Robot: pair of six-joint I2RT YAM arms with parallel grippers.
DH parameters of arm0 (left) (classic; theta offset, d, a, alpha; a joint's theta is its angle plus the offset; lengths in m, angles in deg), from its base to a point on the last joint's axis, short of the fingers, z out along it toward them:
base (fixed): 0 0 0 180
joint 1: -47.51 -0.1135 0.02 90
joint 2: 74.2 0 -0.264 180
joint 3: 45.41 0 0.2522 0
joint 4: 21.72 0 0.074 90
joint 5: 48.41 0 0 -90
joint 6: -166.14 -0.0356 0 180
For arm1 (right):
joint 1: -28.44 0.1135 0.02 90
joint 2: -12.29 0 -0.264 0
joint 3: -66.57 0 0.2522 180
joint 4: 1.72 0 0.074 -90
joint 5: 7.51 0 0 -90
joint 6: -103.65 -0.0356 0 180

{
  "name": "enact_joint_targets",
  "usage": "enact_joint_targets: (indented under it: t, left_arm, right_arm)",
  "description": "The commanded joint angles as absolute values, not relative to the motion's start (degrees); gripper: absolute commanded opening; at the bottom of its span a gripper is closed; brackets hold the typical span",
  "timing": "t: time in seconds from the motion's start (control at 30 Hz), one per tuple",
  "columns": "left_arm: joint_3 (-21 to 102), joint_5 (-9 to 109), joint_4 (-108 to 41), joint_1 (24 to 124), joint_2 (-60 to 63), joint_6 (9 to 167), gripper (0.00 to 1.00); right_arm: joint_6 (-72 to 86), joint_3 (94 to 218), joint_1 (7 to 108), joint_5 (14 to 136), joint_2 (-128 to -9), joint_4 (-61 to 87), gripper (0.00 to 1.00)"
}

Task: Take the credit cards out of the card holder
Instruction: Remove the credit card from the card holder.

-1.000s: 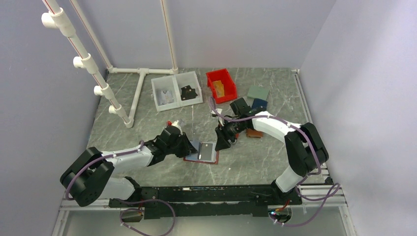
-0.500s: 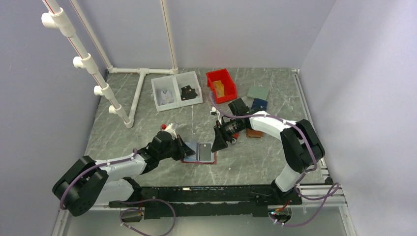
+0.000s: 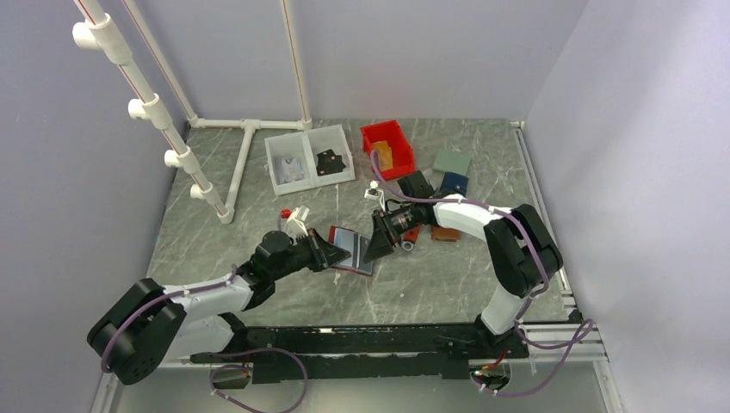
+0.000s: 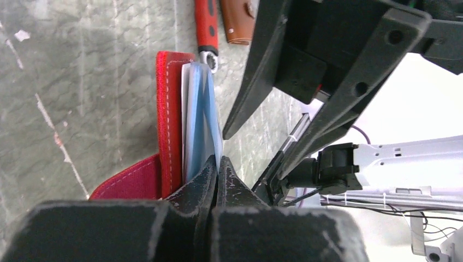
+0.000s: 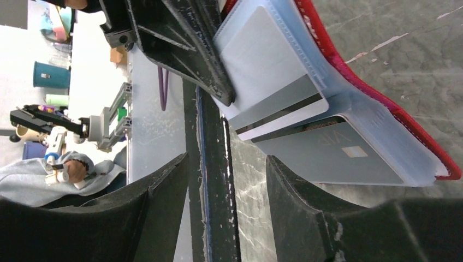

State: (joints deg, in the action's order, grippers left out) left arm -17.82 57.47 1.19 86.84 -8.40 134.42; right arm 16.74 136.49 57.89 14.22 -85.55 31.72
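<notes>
Where the left claw (image 4: 217,165) pinches, the card holder (image 4: 170,120) stands tilted.

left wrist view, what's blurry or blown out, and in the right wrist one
Left wrist view: the left tool at the bottom edge is soft and dark, the card holder sharp, the right side blown out white. Right wrist view: the right tool blurs in the foreground, the cards are crisp, the upper left is overexposed.

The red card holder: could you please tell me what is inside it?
Two cards show in the card holder: a striped card and, below it, a chip card. Anything tucked behind them is covered.
</notes>
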Motion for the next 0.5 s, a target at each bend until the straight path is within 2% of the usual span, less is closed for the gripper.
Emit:
enact_joint_targets:
  t: [0.0,0.47]
  left_arm:
    - [-18.7,59.8,15.4,86.7,-6.7,137.0,0.0]
    - [-18.7,63.9,34.0,86.8,4.2,143.1,0.0]
  right_arm:
    - [12.4,136.0,57.5,12.1,-86.3,27.2,0.56]
    - [3.9,133.9,54.7,6.9,-86.3,19.7,0.54]
